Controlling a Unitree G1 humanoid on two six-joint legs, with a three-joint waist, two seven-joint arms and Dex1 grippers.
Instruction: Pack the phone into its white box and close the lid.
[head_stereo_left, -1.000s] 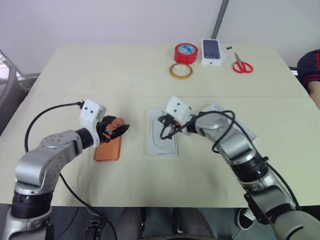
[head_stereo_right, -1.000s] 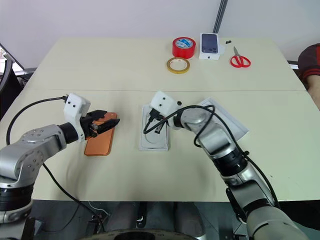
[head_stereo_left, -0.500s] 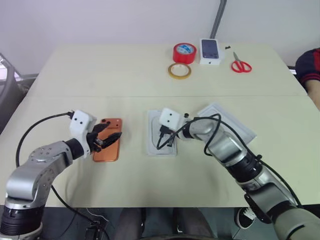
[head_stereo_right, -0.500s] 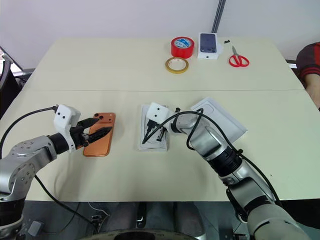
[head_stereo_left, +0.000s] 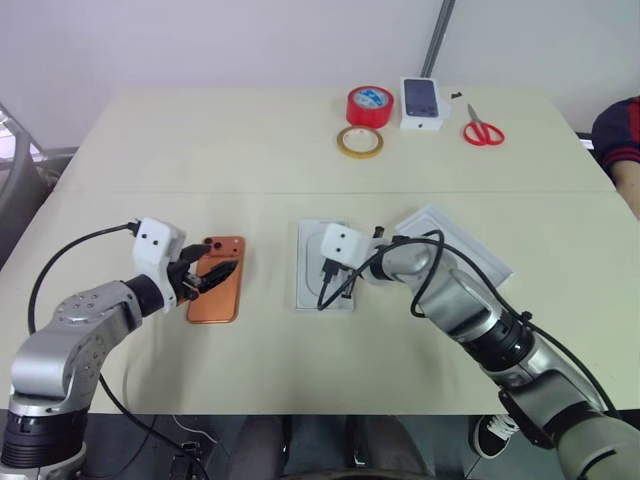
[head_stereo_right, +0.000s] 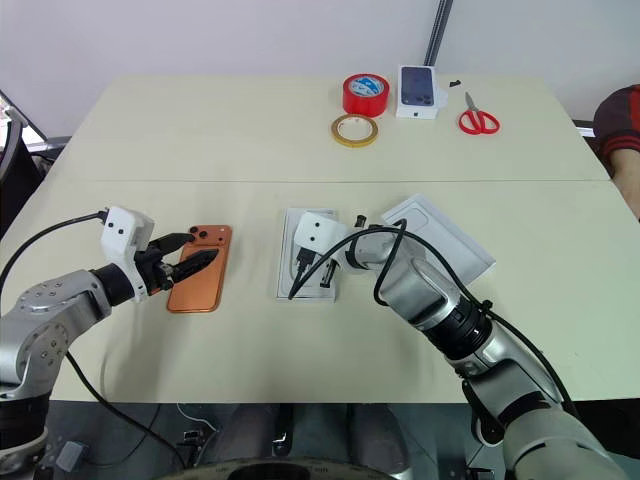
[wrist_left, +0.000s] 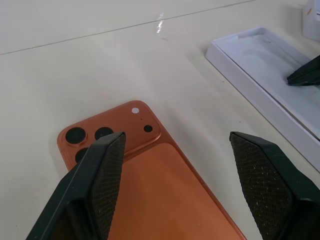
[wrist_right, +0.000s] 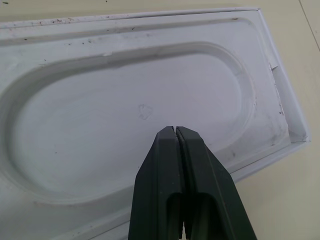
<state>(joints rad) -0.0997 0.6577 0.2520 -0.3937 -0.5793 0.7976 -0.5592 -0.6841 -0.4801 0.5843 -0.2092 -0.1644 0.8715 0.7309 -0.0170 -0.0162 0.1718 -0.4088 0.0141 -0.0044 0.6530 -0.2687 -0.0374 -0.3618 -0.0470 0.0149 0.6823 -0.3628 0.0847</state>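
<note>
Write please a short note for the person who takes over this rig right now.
Left gripper: open, hovering over the phone, holding nothing.
Right gripper: shut, empty, tips over the tray's recess in the white box.
Phone: flat on the table, back up, left of the box.
Lid: on the table right of the box, partly behind the right arm.
Done: nothing packed.
Left: grasp phone, place it in the box, close the lid.
</note>
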